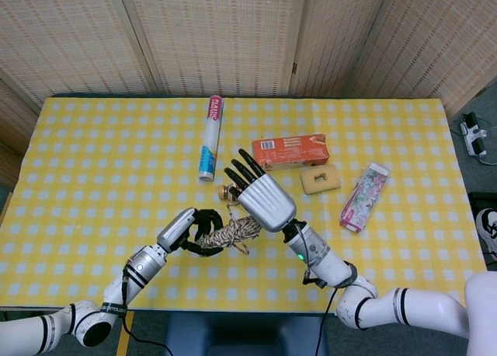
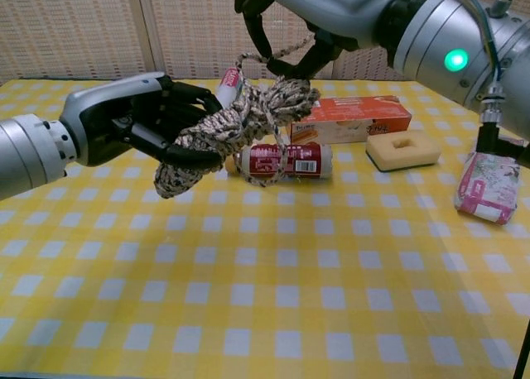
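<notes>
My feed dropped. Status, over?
Left hand grips rope bundle. Right hand pinches its loose strand. Bottle just behind rope.

Well above the yellow-and-white checked tablecloth (image 1: pixel 93 162), the left hand (image 1: pixel 189 230) grips a speckled brown-and-white bundle of coiled rope (image 1: pixel 230 233) near the table's front edge. The silver-backed right hand (image 1: pixel 260 197) hovers just above and behind the bundle with its dark fingers (image 1: pixel 242 172) spread, seemingly catching a loose strand, though that is hard to make out. Behind them lie a white plastic-wrap roll (image 1: pixel 210 137), an orange cardboard box (image 1: pixel 290 151), a tan sponge block (image 1: pixel 320 179) and a pink patterned carton (image 1: pixel 363 197).
</notes>
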{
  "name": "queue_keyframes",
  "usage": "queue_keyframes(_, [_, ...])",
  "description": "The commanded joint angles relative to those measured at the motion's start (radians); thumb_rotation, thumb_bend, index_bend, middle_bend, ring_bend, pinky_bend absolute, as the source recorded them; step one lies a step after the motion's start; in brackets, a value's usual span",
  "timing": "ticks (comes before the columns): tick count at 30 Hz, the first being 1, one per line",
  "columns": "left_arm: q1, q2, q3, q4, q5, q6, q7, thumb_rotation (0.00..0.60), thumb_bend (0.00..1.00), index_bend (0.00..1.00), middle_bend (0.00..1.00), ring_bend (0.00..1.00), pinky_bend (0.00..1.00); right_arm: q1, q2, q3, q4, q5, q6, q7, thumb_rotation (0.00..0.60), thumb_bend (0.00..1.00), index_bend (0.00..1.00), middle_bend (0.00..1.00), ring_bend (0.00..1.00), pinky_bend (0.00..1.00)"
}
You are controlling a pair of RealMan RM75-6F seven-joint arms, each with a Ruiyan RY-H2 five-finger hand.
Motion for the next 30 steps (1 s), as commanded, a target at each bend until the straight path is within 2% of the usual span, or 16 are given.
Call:
queue_keyframes(1, [-0.025,0.036,0.012,-0.005,0.098,0.007,-0.193,0.6,0.47,0.76,0.72,0.71,0.77,-0.006,0.004,-0.008,0.03,0.005,0.009,0.057,0.6,0.45,0.69,0.24,0.15,0.03])
queue_keyframes(8, [-0.044,0.06,0.04,0.001,0.179,0.057,-0.414,0.6,0.47,0.77,0.73,0.71,0.77,-0.012,-0.005,-0.04,0.113,-0.039,0.033,0.196,0.6,0.45,0.69,0.25,0.15,0.03])
queue_keyframes(14, [-0.06,0.083,0.056,0.007,0.202,0.088,-0.534,0.6,0.47,0.77,0.73,0.71,0.77,-0.018,-0.008,-0.086,0.168,-0.092,0.047,0.252,0.6,0.45,0.69,0.25,0.14,0.03])
queue_keyframes(22, [-0.058,0.09,0.053,0.004,0.164,0.121,-0.545,0.6,0.47,0.77,0.73,0.71,0.77,-0.034,-0.024,-0.139,0.205,-0.134,0.066,0.274,0.6,0.45,0.69,0.25,0.15,0.03])
queue_keyframes(30, [-0.043,0.097,0.028,-0.01,0.097,0.148,-0.527,0.6,0.47,0.77,0.73,0.71,0.77,-0.055,-0.03,-0.174,0.21,-0.152,0.077,0.27,0.6,0.45,0.69,0.25,0.14,0.03])
